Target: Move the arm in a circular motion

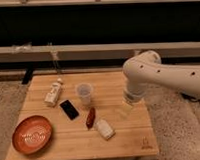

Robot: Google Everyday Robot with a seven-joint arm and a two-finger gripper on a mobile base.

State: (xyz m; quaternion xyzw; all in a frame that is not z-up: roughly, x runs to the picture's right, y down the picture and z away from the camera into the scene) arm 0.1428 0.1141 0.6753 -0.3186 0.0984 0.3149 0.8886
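The wooden worktop (121,138) lay beneath the pincer (125,107). The arm (163,74) entered from the right, bent above the pincer and dropped to it over the worktop's right half. Pincer state: could not be told. An orange bowl (32,134) sat far left of the pincer, a white bottle (53,92) well left, a clear cup (84,93) near left.

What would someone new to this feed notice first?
The bulky cream-white arm reaching in from the right stands out first, with its gripper hanging over the right half of the wooden table, to the right of the clear cup. Next comes the orange bowl at the table's front-left corner.
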